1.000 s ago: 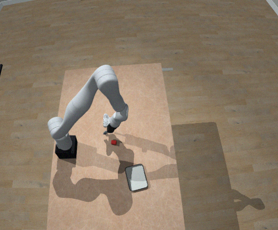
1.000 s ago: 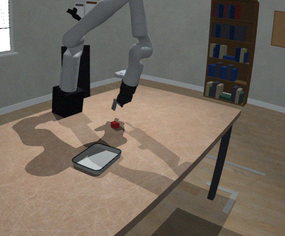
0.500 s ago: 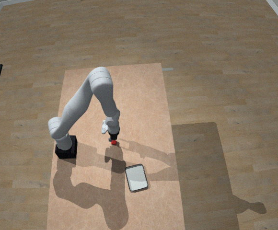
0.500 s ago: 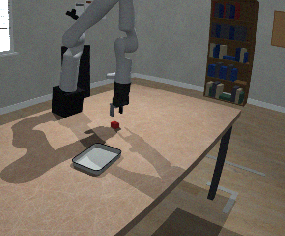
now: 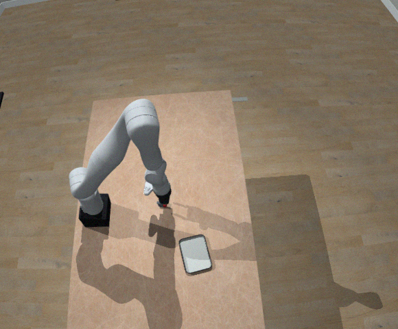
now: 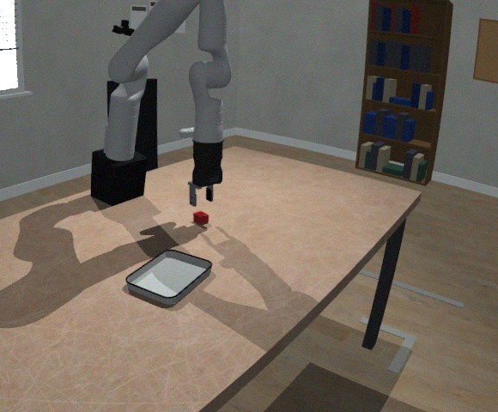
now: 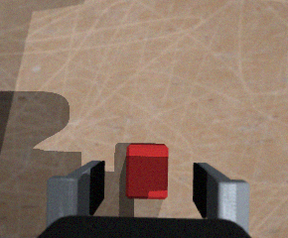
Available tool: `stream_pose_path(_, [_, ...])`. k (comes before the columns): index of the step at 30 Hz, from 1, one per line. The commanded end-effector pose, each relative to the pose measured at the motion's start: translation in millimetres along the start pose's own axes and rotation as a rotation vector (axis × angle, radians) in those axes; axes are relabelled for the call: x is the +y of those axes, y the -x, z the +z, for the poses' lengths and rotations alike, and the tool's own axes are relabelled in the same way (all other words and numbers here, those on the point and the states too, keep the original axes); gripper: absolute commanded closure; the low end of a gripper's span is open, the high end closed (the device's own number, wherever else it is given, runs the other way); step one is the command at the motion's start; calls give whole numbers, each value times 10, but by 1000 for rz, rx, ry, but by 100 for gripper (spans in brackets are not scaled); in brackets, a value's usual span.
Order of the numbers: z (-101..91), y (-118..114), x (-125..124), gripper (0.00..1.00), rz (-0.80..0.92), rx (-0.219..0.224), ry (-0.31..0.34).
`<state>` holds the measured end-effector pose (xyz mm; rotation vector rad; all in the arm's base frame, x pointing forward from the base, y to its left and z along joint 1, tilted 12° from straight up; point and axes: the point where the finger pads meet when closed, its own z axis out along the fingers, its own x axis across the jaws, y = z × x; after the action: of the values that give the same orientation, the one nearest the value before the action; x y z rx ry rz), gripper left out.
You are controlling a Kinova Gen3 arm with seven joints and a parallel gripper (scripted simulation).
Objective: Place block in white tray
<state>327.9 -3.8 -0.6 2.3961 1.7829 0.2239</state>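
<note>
The gripper (image 6: 200, 197) hung straight down over the table (image 6: 311, 213), jaws spread full and holding nothing, with the red block (image 6: 201, 217) just below them and not touched. In the wrist view the block (image 7: 146, 171) sat between the two fingers, gaps on both sides, roughly centred. The block rested flat on the table, at about 1 o'clock from the white tray (image 6: 139, 283) in the exterior view, near it but apart; in the top view the tray (image 5: 195, 253) lay toward 5 o'clock from the gripper (image 5: 162, 202). The block looked small, rigid and light, a plain cuboid with flat faces, probably not fragile and unlikely to deform. Best hold judged to be the two opposite side faces facing the pads, low enough to catch the mid-height. The smooth faces could slip if pinched near an edge
</note>
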Motion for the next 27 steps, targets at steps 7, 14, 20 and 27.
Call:
stream_pose_path(7, [-5, 6, 10, 0, 1, 0, 5])
stream_pose_path(14, [-5, 6, 10, 0, 1, 0, 5])
stream_pose_path(20, [-5, 6, 10, 10, 1, 0, 5])
stream_pose_path(27, [-5, 6, 10, 10, 1, 0, 5])
